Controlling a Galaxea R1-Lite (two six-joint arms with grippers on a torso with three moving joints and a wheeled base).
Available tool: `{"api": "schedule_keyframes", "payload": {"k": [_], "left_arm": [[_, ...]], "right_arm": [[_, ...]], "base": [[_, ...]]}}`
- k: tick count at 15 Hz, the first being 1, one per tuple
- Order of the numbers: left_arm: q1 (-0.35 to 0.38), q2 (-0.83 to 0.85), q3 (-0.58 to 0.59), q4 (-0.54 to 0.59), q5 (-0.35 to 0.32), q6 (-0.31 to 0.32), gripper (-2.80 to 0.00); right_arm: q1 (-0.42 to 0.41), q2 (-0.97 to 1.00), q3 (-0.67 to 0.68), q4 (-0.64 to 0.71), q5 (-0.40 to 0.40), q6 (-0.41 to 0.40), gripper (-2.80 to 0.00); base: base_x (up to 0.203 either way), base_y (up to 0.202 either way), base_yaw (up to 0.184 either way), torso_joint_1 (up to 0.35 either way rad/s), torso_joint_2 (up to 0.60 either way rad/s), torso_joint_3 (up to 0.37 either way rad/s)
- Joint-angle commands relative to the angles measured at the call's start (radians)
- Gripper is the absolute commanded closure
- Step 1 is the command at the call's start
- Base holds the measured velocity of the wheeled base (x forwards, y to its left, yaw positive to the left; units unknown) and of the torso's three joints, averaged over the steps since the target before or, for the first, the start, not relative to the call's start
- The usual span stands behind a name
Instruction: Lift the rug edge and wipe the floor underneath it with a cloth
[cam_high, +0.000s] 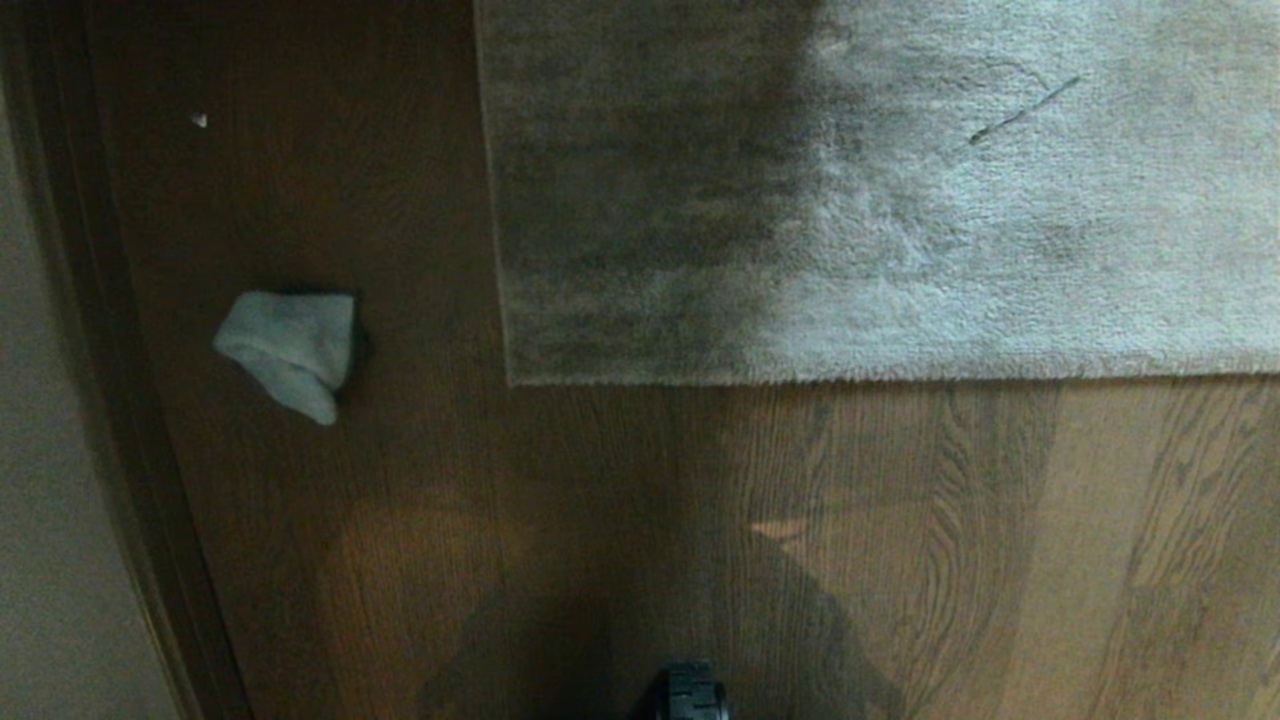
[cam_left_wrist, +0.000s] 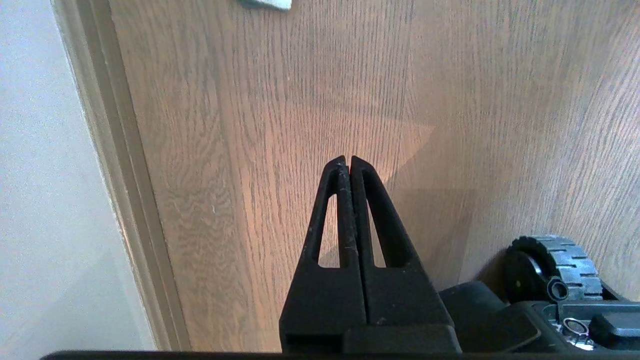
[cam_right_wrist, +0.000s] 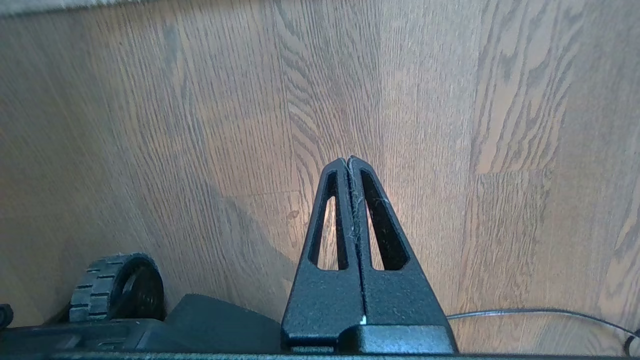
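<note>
Base wheel (cam_left_wrist: 555, 272) nearest; left tool (cam_left_wrist: 348, 161), right tool (cam_right_wrist: 347, 162) closed, empty, above floor (cam_high: 900, 550); cloth (cam_high: 290, 350) left; rug (cam_high: 900, 200) far.

Brown wood-grain plank floor (cam_high: 900, 560) fills the room underfoot, its dark grain swirls clearest on the lit right side. A broad shadow darkens the left and middle. Along the left edge a dark brown baseboard (cam_high: 110, 400) meets a pale, plain wall (cam_high: 40, 520).
</note>
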Motion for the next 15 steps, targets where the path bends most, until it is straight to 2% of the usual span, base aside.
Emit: {"api": "schedule_keyframes", "payload": {"k": [1,15], "left_arm": [[-0.001,0.000,0.000,0.000,0.000,-0.001,0.00],[0.000,0.000,0.000,0.000,-0.001,-0.001,0.00]], "right_arm": [[0.000,0.001,0.000,-0.001,-0.001,0.000,0.00],[0.000,0.001,0.000,-0.001,-0.001,0.000,0.00]], "base": [[0.000,0.000,0.000,0.007,0.00,0.133],[0.000,0.000,0.000,0.002,0.00,0.195]]}}
